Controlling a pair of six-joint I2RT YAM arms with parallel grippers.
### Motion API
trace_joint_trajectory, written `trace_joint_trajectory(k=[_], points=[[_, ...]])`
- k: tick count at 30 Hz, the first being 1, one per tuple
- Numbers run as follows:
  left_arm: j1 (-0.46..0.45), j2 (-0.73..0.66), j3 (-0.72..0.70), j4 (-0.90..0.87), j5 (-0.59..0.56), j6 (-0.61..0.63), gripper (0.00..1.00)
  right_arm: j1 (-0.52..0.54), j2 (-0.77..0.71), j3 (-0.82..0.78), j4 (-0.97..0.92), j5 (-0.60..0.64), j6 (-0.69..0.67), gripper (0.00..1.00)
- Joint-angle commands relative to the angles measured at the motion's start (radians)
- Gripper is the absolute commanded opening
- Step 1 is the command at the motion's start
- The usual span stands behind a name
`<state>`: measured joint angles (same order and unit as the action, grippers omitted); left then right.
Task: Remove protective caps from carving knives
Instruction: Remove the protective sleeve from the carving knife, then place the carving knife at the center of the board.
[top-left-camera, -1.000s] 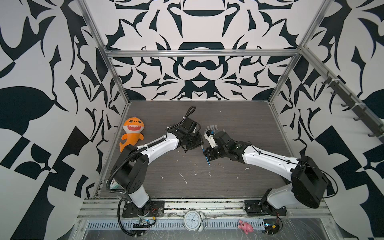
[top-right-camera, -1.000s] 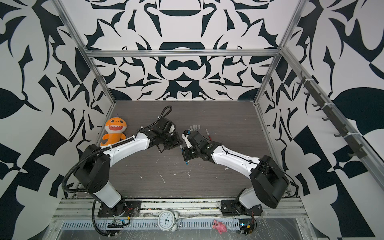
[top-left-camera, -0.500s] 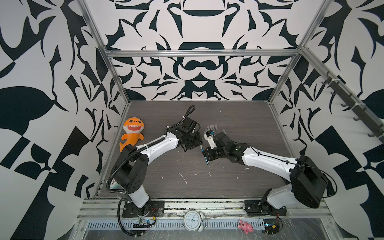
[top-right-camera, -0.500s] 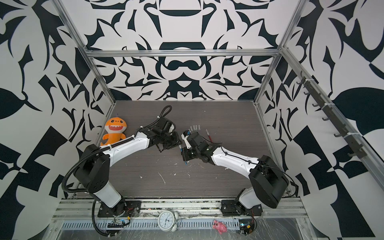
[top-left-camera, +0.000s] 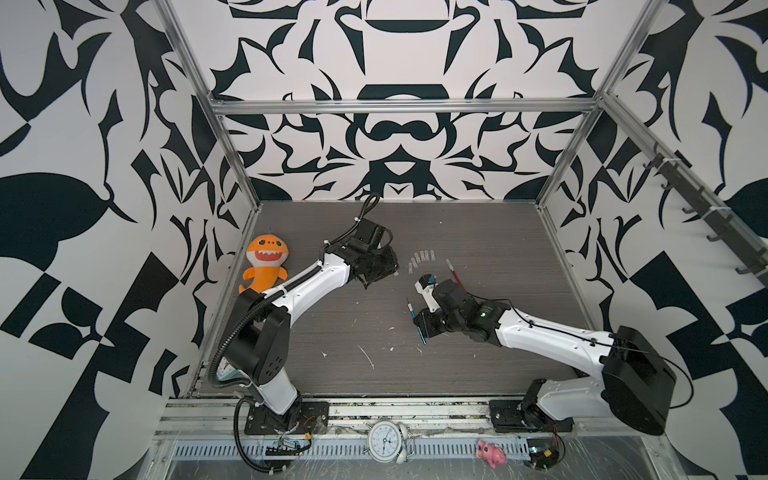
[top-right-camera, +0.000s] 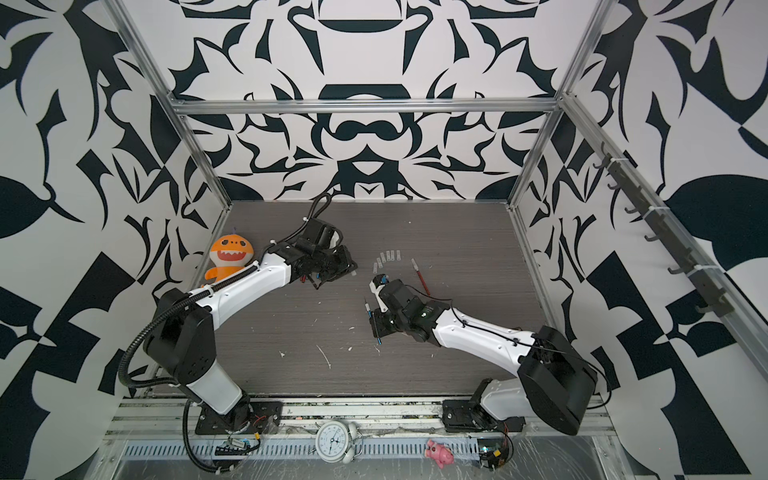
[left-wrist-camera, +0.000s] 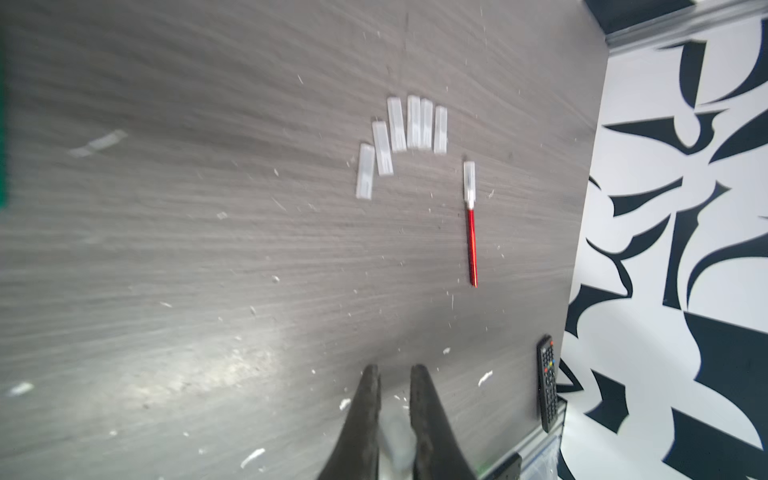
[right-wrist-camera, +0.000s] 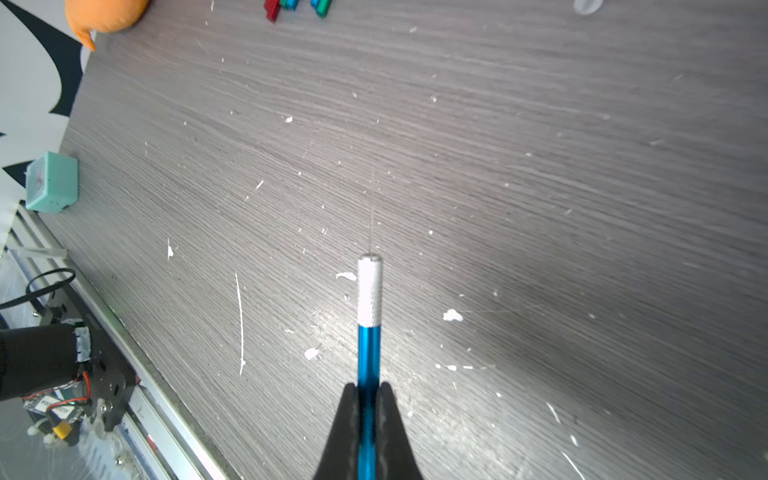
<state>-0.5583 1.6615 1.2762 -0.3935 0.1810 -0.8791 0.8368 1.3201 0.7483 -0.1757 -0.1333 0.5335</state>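
Observation:
My left gripper (left-wrist-camera: 395, 372) is shut on a translucent protective cap (left-wrist-camera: 397, 436), which shows blurred between its fingers. In both top views this gripper (top-left-camera: 390, 272) hovers at the middle left of the table. My right gripper (right-wrist-camera: 368, 388) is shut on a blue carving knife (right-wrist-camera: 368, 353) whose grey metal tip (right-wrist-camera: 369, 291) is bare. The knife (top-left-camera: 417, 324) points away from me, toward the back. Several loose caps (left-wrist-camera: 399, 133) lie in a row at the back (top-left-camera: 422, 257). Beside them rests a red knife (left-wrist-camera: 471, 245) with its cap (left-wrist-camera: 469, 178) on.
More red and green knife ends (right-wrist-camera: 297, 5) lie near the orange shark plush (top-left-camera: 266, 266). A black remote (left-wrist-camera: 547, 382) lies at the table's edge, a teal clock (right-wrist-camera: 52, 180) at another. White flecks dot the wood. An alarm clock (top-left-camera: 386, 440) and pink toy (top-left-camera: 492, 451) sit beyond the front rail.
The two grippers have drawn apart: the left moved back and to the left, the right moved toward the front with the blue knife.

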Motion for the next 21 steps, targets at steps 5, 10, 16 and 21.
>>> trace_joint_trajectory(k=[5, 10, 16, 21], points=[[0.171, -0.192, -0.001, -0.128, -0.069, 0.117, 0.0, -0.019, 0.051, 0.109, 0.014, 0.046, 0.028, 0.0], [0.253, -0.344, -0.061, -0.22, -0.085, 0.199, 0.0, -0.073, 0.23, 0.275, 0.059, -0.03, 0.07, 0.0], [0.319, -0.502, -0.096, -0.38, -0.155, 0.358, 0.0, -0.102, 0.498, 0.528, 0.034, -0.073, 0.109, 0.0], [0.32, -0.631, -0.208, -0.392, -0.293, 0.416, 0.0, -0.125, 0.7, 0.727, 0.032, -0.104, 0.141, 0.0]])
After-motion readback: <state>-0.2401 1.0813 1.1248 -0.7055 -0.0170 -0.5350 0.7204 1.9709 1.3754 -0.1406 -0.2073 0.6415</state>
